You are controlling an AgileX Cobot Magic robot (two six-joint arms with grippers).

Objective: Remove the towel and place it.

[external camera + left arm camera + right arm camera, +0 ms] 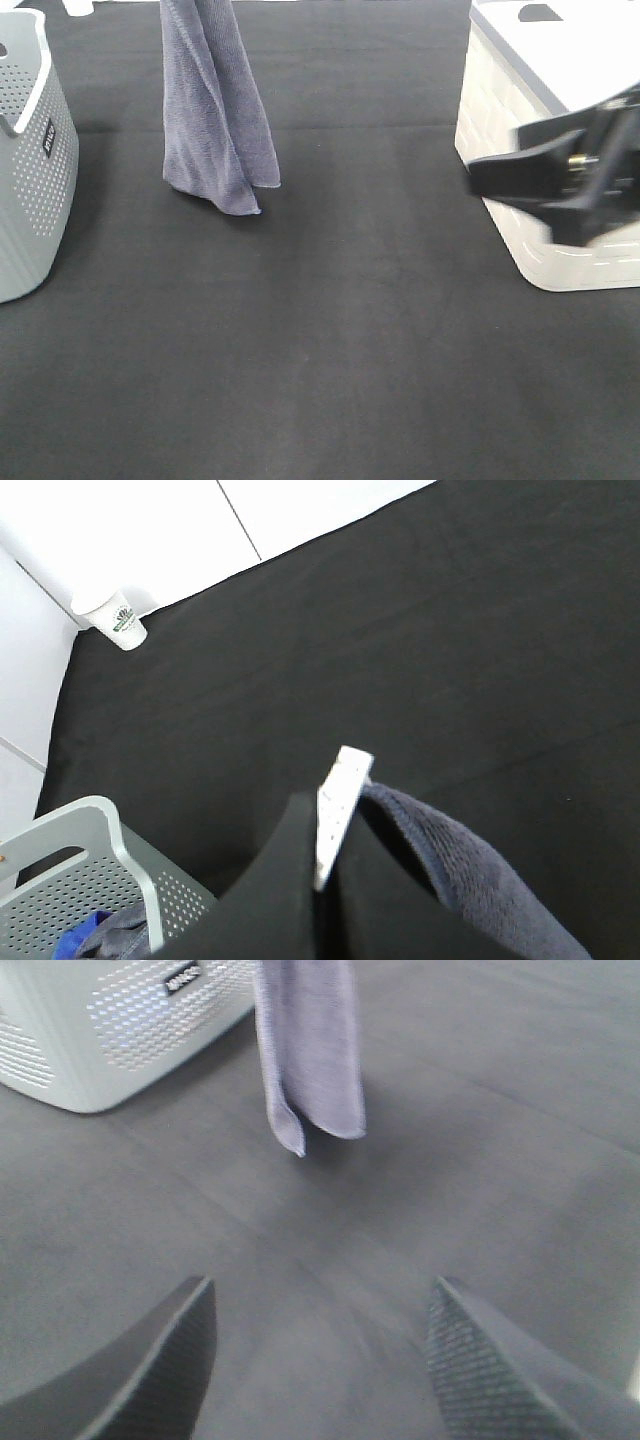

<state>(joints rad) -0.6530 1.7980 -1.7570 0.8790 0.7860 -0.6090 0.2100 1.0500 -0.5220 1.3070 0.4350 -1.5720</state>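
Observation:
The grey-lavender towel [215,110] hangs in long vertical folds from above the top edge of the exterior view, left of centre. Its lower corner reaches down to about the black mat; whether it touches I cannot tell. In the left wrist view my left gripper [335,805] is shut on the towel [470,870], with a small white tag [340,800] showing at the pinch. My right gripper [482,185] is blurred at the right, in front of the white basket, well apart from the towel. The right wrist view shows the right gripper [320,1310] open and empty, facing the towel [310,1050].
A grey perforated basket [30,150] stands at the left edge, with cloth and something blue inside the basket [90,880]. A white lidded basket [520,90] stands at the right. A paper cup [115,620] sits on the mat's far corner. Black mat [340,350] covers the table.

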